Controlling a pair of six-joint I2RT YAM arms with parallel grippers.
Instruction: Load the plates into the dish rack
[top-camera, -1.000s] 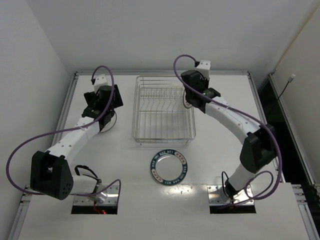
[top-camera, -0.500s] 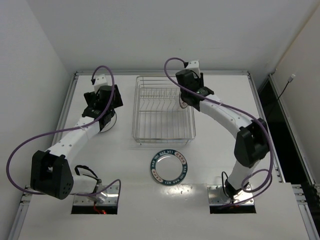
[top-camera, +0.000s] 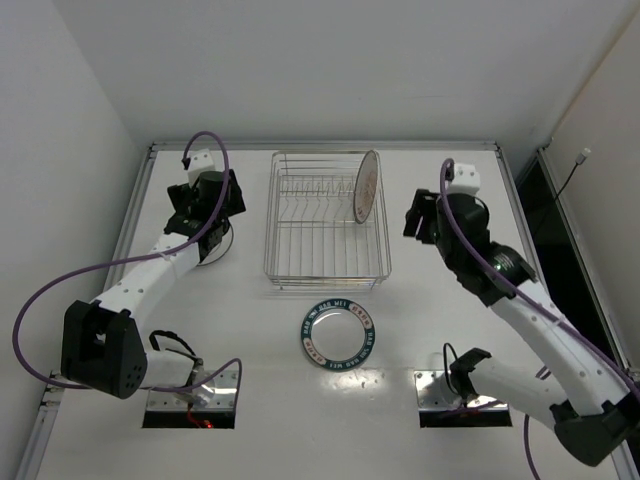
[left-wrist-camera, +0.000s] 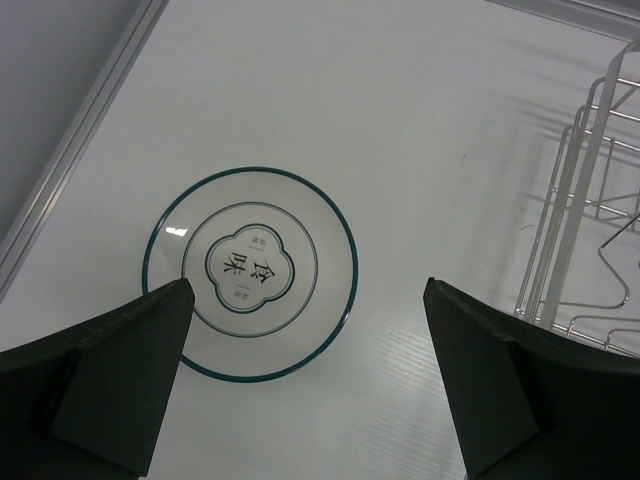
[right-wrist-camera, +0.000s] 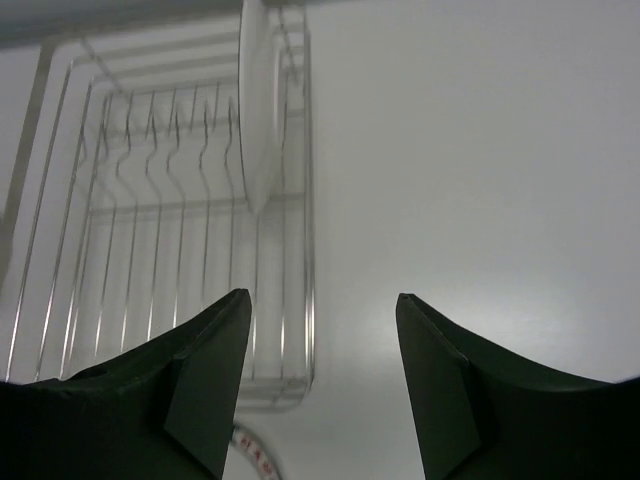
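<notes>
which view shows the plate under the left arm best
Left wrist view: the thin teal-rimmed plate lies flat on the table, whole, its centre emblem sharp, below the open left gripper. Top external shows only a sliver of it under that gripper. Right wrist does not show it.

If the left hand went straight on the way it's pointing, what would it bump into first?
Probably the teal-rimmed plate, lying flat on the table right in line with the open left hand.
</notes>
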